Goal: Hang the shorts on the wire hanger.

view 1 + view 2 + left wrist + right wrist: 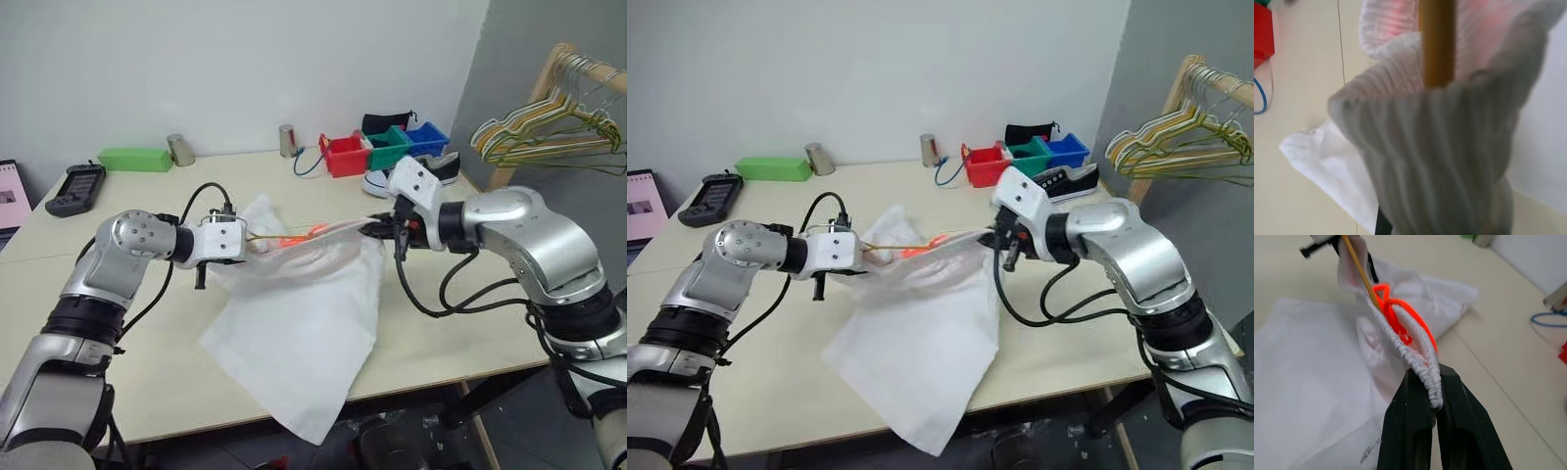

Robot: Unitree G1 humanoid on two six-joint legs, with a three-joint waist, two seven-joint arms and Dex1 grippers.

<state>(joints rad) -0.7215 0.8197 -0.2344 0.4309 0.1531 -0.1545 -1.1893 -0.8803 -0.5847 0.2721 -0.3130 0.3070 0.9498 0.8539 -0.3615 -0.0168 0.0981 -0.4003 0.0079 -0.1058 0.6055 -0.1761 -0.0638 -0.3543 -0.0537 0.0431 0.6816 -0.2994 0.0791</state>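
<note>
The white shorts [294, 333] hang between both grippers, one leg draping over the table's front edge. My right gripper [1435, 399] is shut on the gathered waistband [1415, 357], held above the table. The orange-red drawstring [1400, 313] loops just beyond it. The thin yellow wire hanger [1359, 271] pokes into the waistband opening from my left gripper [250, 242], which is shut on it. Waistband fabric [1440, 161] lies bunched over the left fingers, with the yellow wire [1437, 44] rising out of it. Most of the hanger is hidden under the cloth.
Red [346, 155], green [390, 147] and blue [427, 138] bins and a shoe [436, 171] stand at the table's back right. Two metal cups [180, 149], [287, 140], a green box [135, 159] and a black device [76, 189] sit behind. Hangers [549, 132] hang on a wooden rack, right.
</note>
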